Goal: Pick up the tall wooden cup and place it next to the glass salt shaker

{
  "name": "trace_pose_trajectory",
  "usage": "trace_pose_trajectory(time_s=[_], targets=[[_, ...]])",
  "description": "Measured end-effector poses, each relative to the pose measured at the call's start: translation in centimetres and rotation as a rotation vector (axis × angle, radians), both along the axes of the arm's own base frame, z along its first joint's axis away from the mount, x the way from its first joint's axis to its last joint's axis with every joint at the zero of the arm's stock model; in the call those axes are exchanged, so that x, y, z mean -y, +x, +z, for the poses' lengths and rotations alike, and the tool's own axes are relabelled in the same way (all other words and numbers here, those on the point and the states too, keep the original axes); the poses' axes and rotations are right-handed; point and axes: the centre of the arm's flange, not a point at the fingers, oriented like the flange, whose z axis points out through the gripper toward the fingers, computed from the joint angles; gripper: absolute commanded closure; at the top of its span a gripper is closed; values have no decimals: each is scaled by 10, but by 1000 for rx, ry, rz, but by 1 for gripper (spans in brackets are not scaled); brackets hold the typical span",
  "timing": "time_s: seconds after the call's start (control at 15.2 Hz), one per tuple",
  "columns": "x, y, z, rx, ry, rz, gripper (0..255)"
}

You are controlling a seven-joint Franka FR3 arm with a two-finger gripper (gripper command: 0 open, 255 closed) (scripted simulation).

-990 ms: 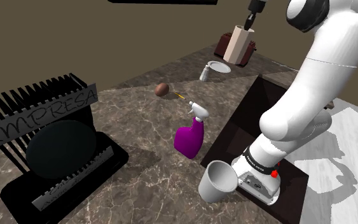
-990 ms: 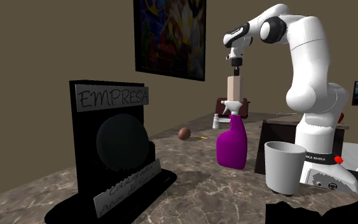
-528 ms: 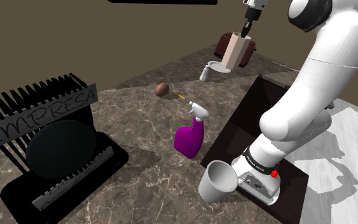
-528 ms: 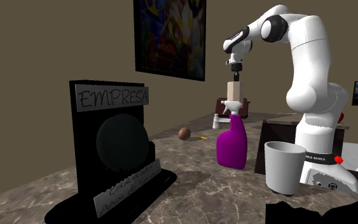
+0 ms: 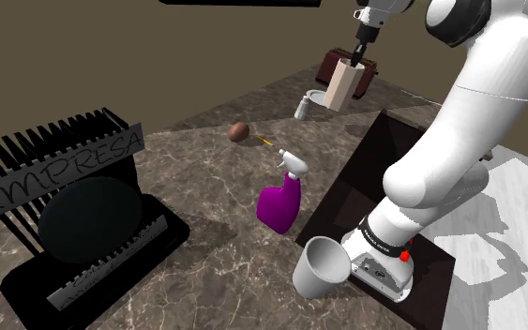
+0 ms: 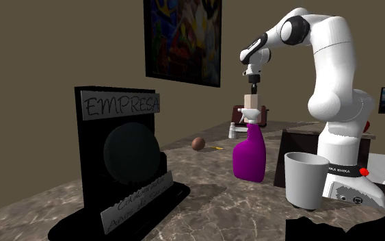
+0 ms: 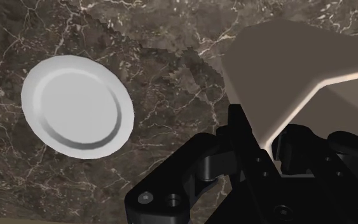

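A tall beige cup [image 5: 339, 86] hangs a little tilted over the far end of the marble counter, with my gripper [image 5: 358, 54] shut on its rim from above. In the second exterior view the cup [image 6: 252, 108] hangs below the gripper [image 6: 252, 89], its base hidden behind the spray bottle's head. In the wrist view the fingers [image 7: 244, 146] clasp the cup's wall [image 7: 285, 76]. The small salt shaker [image 5: 302, 109] stands just to the shoulder view's left of the cup, beside a white plate [image 7: 77, 105]. The same shaker [image 6: 232, 131] stands behind the bottle.
A purple spray bottle [image 5: 280, 202] stands mid-counter and a grey cup [image 5: 322, 267] near the stand. A brown ball [image 5: 238, 131] lies beyond the bottle. A black EMPRESA rack [image 5: 74, 216] fills the near left. A dark sunken recess [image 5: 384, 159] lies beside the arm's base.
The gripper has carried the cup down and toward the shoulder view's left, closer to the salt shaker and beside the plate. Nothing else has moved.
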Motion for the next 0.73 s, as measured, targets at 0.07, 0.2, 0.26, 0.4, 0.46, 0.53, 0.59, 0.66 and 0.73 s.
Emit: trace_pose_trajectory(time_s=[0.07,0.2,0.26,0.4,0.46,0.53,0.59,0.66,0.73], targets=[[0,0,-6,0,0,0,255],[-1,0,-16,0,0,0,255],[-1,0,-21,0,0,0,255],[0,1,-31,0,0,0,255],[1,0,-37,0,0,0,255],[0,1,-43,0,0,0,255],[0,1,-47,0,0,0,255],[-1,1,-53,0,0,0,255],[-1,0,-58,0,0,0,255]])
